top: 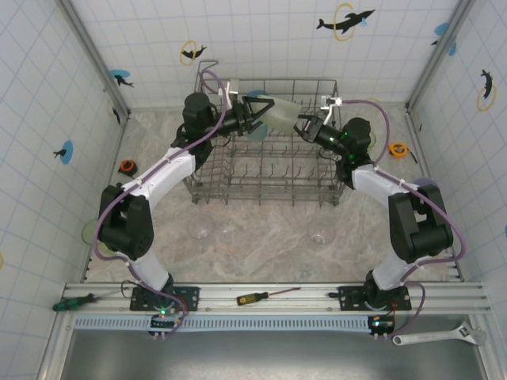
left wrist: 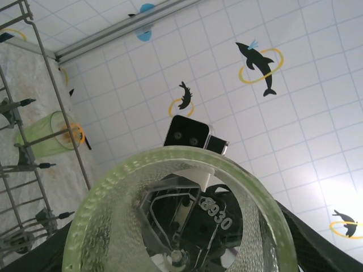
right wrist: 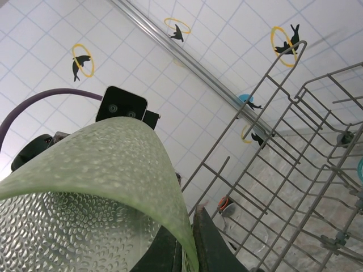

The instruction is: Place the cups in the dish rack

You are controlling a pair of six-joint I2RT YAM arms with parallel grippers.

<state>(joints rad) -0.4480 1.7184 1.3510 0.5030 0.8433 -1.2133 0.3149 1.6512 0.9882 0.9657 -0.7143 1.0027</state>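
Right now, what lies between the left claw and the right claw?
A pale green textured tumbler, between left claw and right claw above the grey wire dish rack; top external view.

Dish rack (top: 265,170): centre of the table (top: 261,253), toward the back.
Cup (top: 283,113): over the rack's far end, between left gripper (top: 266,113) and right gripper (top: 303,124).
Glasses (top: 204,229): on the table just before the rack, three perhaps.

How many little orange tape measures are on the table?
2. One orange tape measure lies left of the dish rack, by the left wall; the other lies right of it, beside the right arm. The arms might hide more.
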